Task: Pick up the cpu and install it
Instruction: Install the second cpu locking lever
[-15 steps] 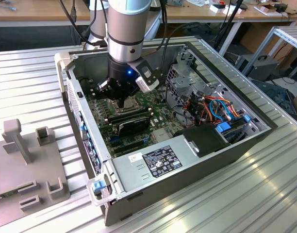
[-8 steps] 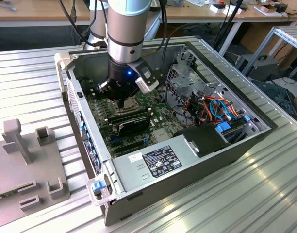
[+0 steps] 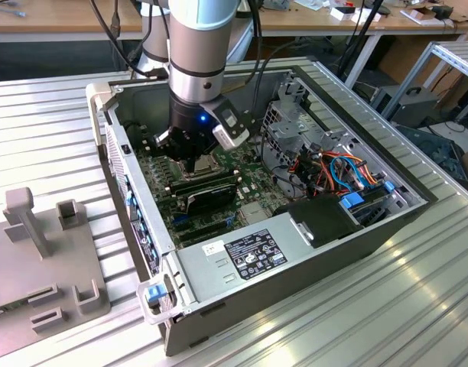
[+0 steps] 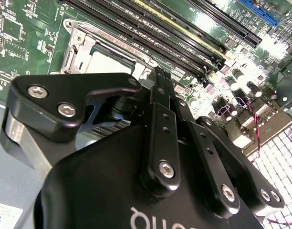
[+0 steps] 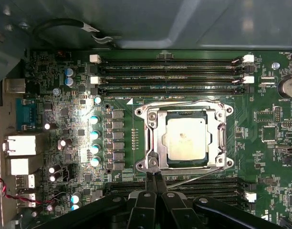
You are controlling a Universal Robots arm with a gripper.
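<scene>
First wrist view: cpu (image 5: 186, 139) seated inside socket frame (image 5: 151, 138).

Cpu (image 5: 185, 138) dull silver; motherboard (image 5: 65, 86) green; claw (image 5: 155, 180) black; socket frame (image 5: 153, 138) shiny metal.

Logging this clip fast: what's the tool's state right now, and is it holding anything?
Tool: shut, fingers pressed together, holding nothing. The cpu lies in the socket on the motherboard, just beyond the fingertips.

From high and well off, we look down in the exterior view on the whole computer case (image 3: 295, 229). In both wrist views we hang close above its motherboard (image 5: 65, 95), sharing the socket (image 5: 186, 138) and memory slots (image 4: 184, 28).
</scene>
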